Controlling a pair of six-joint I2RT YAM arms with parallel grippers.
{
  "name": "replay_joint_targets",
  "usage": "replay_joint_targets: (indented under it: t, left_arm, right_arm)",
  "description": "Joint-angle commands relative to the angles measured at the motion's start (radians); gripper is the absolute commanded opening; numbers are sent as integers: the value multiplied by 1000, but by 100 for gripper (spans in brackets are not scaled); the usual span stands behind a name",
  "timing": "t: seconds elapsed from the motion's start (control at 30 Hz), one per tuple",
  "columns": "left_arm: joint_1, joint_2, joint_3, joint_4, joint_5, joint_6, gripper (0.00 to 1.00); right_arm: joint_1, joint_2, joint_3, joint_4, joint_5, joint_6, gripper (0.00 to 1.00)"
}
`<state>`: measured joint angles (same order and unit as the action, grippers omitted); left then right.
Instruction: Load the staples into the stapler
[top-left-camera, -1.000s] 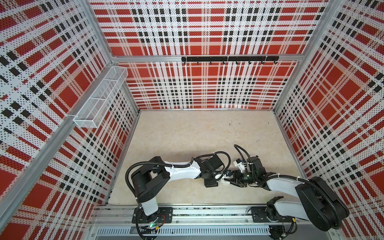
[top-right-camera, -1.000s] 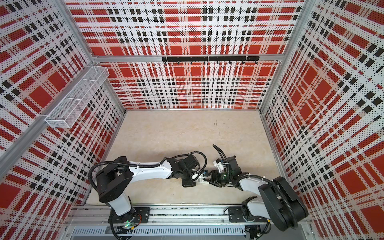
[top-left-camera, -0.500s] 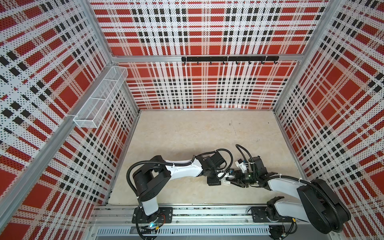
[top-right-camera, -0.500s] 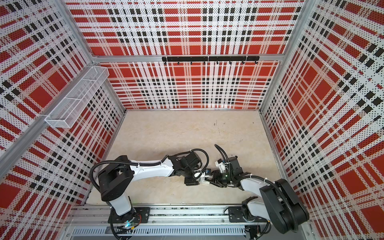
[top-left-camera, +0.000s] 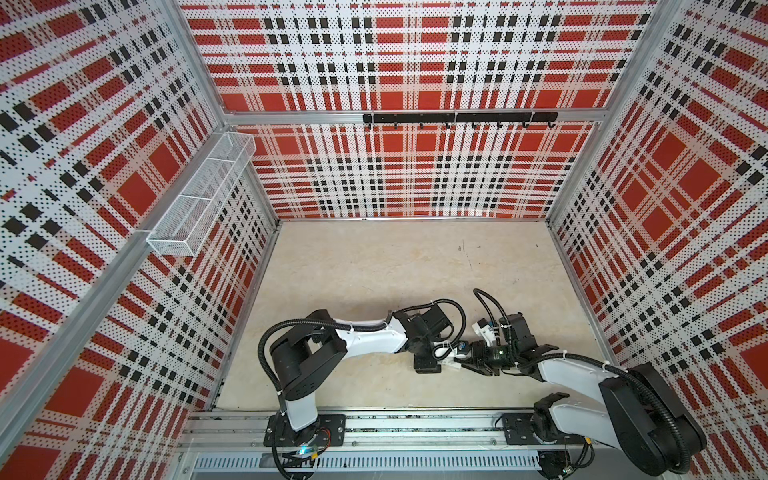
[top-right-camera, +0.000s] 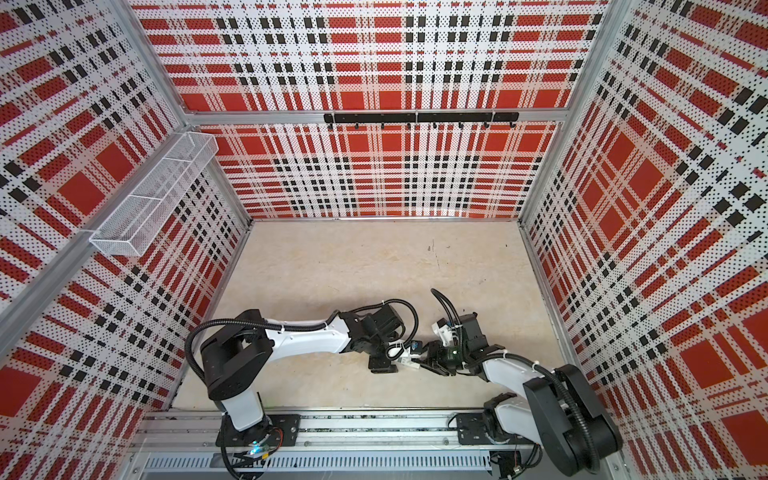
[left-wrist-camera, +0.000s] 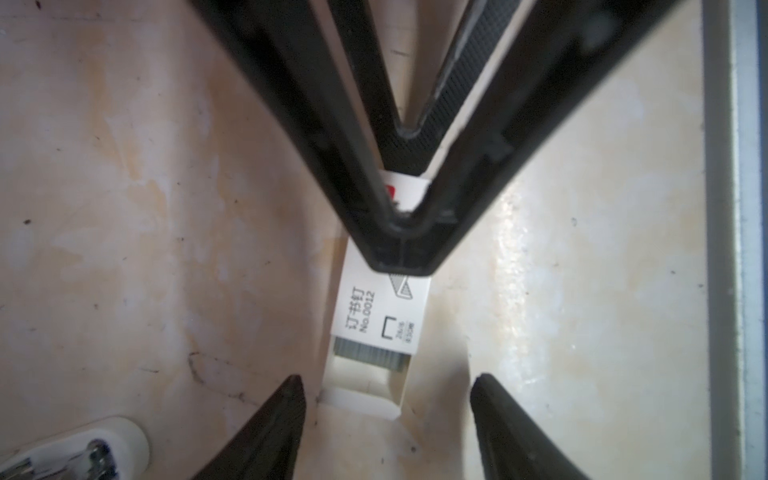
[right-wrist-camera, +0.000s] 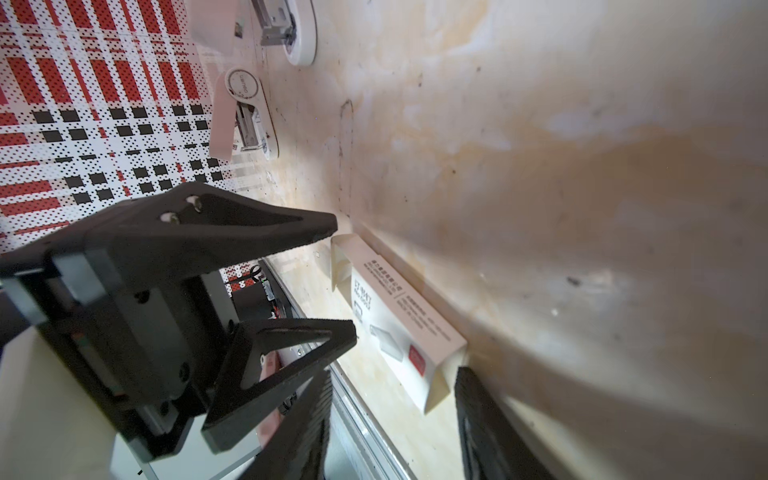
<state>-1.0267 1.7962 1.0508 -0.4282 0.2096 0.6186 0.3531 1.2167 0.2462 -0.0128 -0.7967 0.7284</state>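
The beige table (top-left-camera: 374, 270) fills the floor between plaid walls. A white wire basket (top-left-camera: 199, 199) hangs on the left wall and a black hook rail (top-left-camera: 457, 117) on the far one. The left arm (top-left-camera: 365, 338) and right arm (top-left-camera: 573, 370) meet low over the near middle of the table. In both top views their wrists and cables cover nearly everything beneath them.

One pale pink stapler (right-wrist-camera: 245, 120) and a second stapler (right-wrist-camera: 291, 29) stand under the left arm, apart from both grippers.

The printed white sleeve (left-wrist-camera: 382, 307) lies flat between the two grippers, lengthwise left to right. Its white tray (left-wrist-camera: 361, 390) is drawn partway out of the left end. The staples (left-wrist-camera: 370, 353) show as a grey band in the tray, right at the sleeve's mouth.

The left gripper (left-wrist-camera: 386, 378) is spread wide, one finger on each side of the tray's end, touching neither side. The right gripper (right-wrist-camera: 395, 370) is rolled on its side and partly spread around the sleeve's right end. One finger is just beside the card and a gap shows at the other, so it grips nothing.
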Motion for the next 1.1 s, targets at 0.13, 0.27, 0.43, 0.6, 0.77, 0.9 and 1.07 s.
replay_joint_targets:
  t: [0.13, 0.27, 0.43, 0.6, 0.77, 0.9, 1.07]
  left_arm:
    - [5, -13, 22, -40, 2, 57, 69]
    - [6, 15, 58, -61, 12, 67, 69]
    - [8, 13, 66, -77, 24, 74, 68]
    - [13, -3, 54, -93, 36, 77, 69]
    - [14, -15, 52, -100, 41, 74, 68]
    - [19, -18, 52, -98, 38, 75, 69]
    - [27, -28, 39, -67, 32, 52, 70]
  right_arm:
    - [-11, -20, 0, -21, -5, -34, 50]
    - [-11, -44, -11, -23, -32, -26, 45]
    - [-11, -50, -1, -30, -34, -33, 44]
    - [-13, 5, 25, -31, -42, -54, 44]
    - [-13, 48, 40, 5, -50, -55, 44]
    - [-15, 80, 59, 10, -55, -67, 44]
    - [-19, 106, 72, 20, -58, -73, 44]
